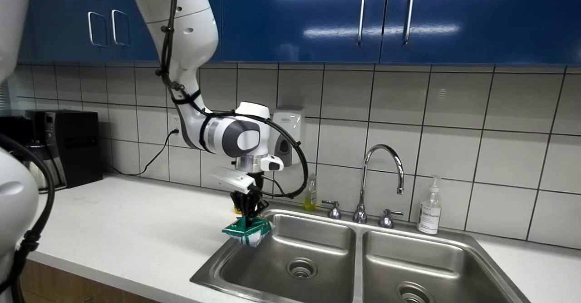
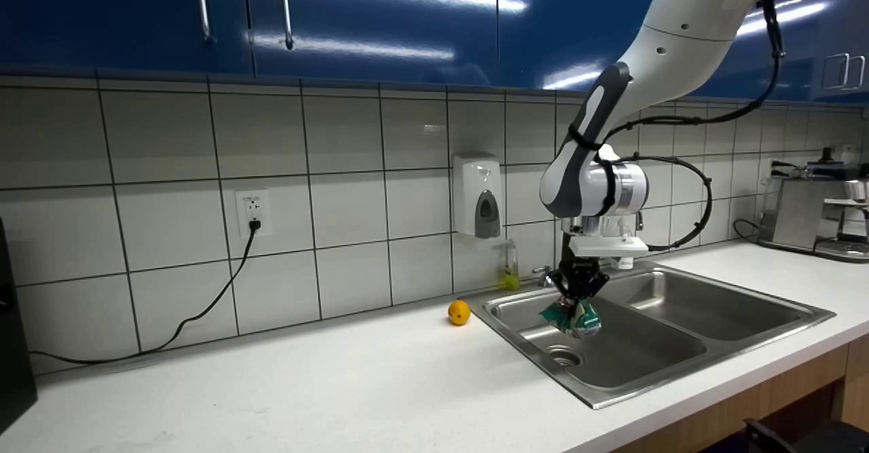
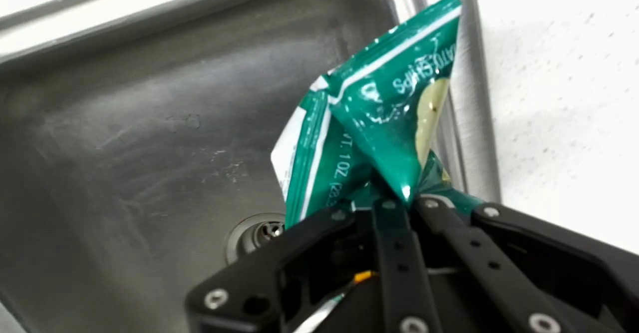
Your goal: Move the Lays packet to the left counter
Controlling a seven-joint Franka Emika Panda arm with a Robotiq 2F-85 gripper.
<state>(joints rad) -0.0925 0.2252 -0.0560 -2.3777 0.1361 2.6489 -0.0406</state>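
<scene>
up front in both exterior views, the white worktop (image 2: 305, 392) is stretching along the left of a two-basin steel sink (image 1: 317, 248). the hand (image 1: 248, 222) is standing narrow, gripping the crumpled middle of a green chip packet (image 3: 374, 118). the packet is hanging tilted over the sink's left basin, one corner overlapping the rim beside the worktop in the wrist view. farther back, an orange (image 2: 459, 312) is sitting on the worktop just beside the sink. a tap (image 1: 359, 214) is rising from the sink's back edge, between a bottle of yellow liquid (image 2: 509, 278) and a pump bottle (image 1: 429, 214). a dispenser (image 2: 475, 188) is hanging on the tiled wall (image 1: 347, 94).
</scene>
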